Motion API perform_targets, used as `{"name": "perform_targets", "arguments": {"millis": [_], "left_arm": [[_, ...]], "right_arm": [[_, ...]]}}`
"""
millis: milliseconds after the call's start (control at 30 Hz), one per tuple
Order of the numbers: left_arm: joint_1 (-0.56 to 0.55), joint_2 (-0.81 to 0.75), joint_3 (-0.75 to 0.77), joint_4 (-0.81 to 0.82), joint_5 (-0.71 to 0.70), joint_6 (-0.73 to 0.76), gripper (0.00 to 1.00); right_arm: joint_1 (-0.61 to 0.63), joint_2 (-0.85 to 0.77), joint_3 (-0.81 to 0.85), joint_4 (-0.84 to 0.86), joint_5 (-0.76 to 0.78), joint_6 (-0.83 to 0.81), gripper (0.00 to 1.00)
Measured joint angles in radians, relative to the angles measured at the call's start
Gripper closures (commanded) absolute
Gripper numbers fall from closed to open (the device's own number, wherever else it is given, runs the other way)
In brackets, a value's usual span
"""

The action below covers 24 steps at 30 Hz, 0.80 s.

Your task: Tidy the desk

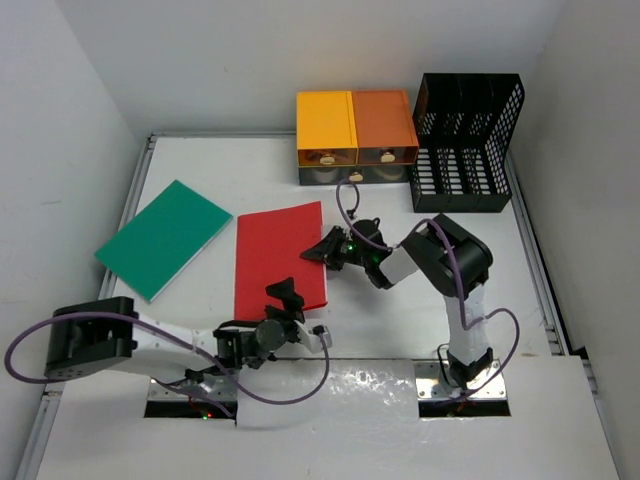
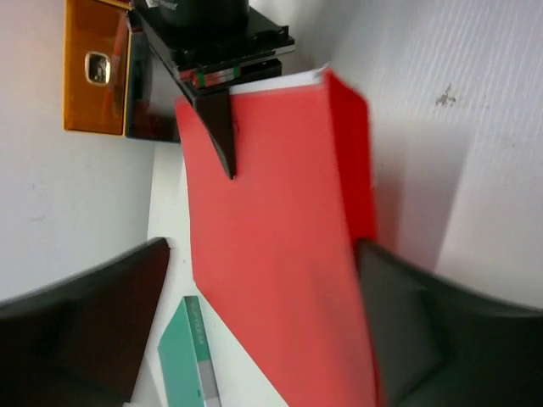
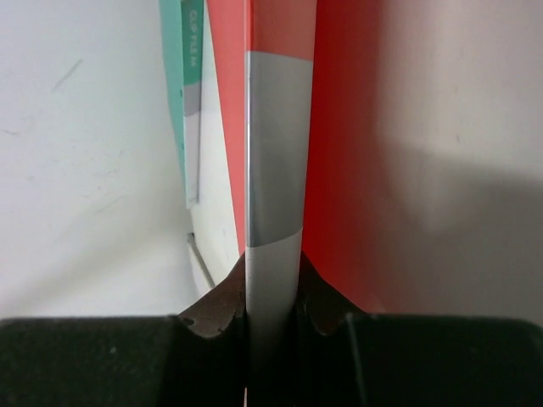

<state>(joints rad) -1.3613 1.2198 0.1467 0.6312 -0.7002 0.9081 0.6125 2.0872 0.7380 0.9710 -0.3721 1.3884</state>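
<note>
A red folder [image 1: 280, 255] lies on the white desk [image 1: 200, 175], with a green folder [image 1: 163, 238] to its left. My right gripper [image 1: 325, 248] is shut on the red folder's right edge. In the right wrist view its jaws [image 3: 273, 314] pinch the grey-and-white spine [image 3: 273, 170]. My left gripper [image 1: 287, 300] stands open at the folder's near edge. In the left wrist view the red folder [image 2: 280, 254] passes between the fingers [image 2: 424, 339], against the right one and apart from the left one.
An orange-and-yellow drawer unit [image 1: 355, 135] stands at the back of the desk, and a black mesh file rack [image 1: 465, 140] stands to its right. The green folder [image 2: 182, 356] shows beyond the left finger. Metal rails run along the desk's sides.
</note>
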Motion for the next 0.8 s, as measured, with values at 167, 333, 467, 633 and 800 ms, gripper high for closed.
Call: {"name": "perform_targets", "arguments": {"millis": [167,333,467,633,800], "left_arm": [[0.001,-0.193,0.013,-0.187,0.071,-0.052,0.00],[0.042,-0.498,0.072,-0.406,0.179,-0.104,0.00],[0.233,-0.658,0.109,-0.459,0.225,-0.123,0.00],[0.415,-0.628,0.168,-0.456,0.212,-0.177,0.00],[0.630,-0.462,0.286,-0.487,0.283,-0.293,0.00]], "right_arm": [[0.000,-0.150,-0.050,-0.124,0.028,-0.132,1.00],[0.000,-0.368,-0.059,-0.302,0.047,-0.332,1.00],[-0.001,-0.513,-0.059,-0.464,0.066,-0.486,1.00],[-0.013,-0.655,-0.058,-0.647,0.105,-0.636,1.00],[-0.042,-0.834,-0.013,-0.883,0.185,-0.790,1.00]]}}
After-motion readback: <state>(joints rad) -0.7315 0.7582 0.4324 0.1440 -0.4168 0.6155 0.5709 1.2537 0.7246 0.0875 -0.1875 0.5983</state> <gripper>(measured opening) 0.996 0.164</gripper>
